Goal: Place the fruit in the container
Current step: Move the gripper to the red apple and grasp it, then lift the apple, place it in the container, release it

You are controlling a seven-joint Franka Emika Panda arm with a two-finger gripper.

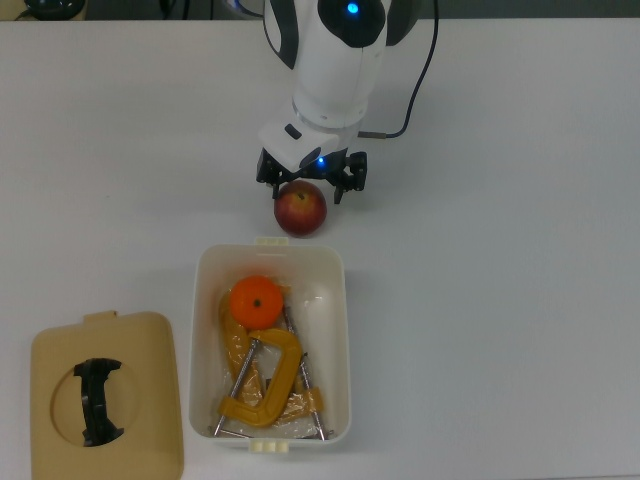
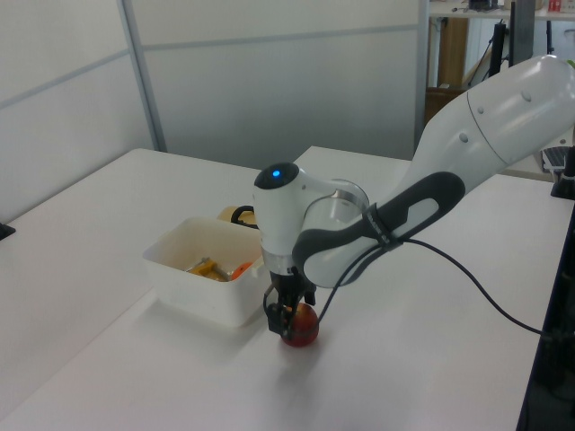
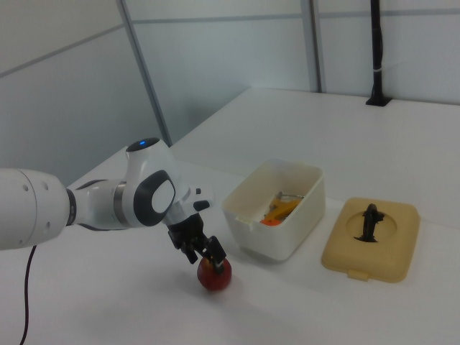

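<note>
Straddling apple [image 1: 300, 210] beside tub rim [image 1: 270, 248]: pincer [image 1: 311, 184]

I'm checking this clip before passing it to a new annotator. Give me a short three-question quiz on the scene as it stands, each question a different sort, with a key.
1. True or false: the orange citrus lies inside the white tub.
2. Multiple choice: where is the apple? A) in the tub, B) on the table just outside one short end of the tub, C) on the tan lid.
3. Fill in: the gripper is down at the ____, its fingers open on either side of it.

Key
1. True; it rests beside the yellow clamp.
2. B
3. apple
</note>
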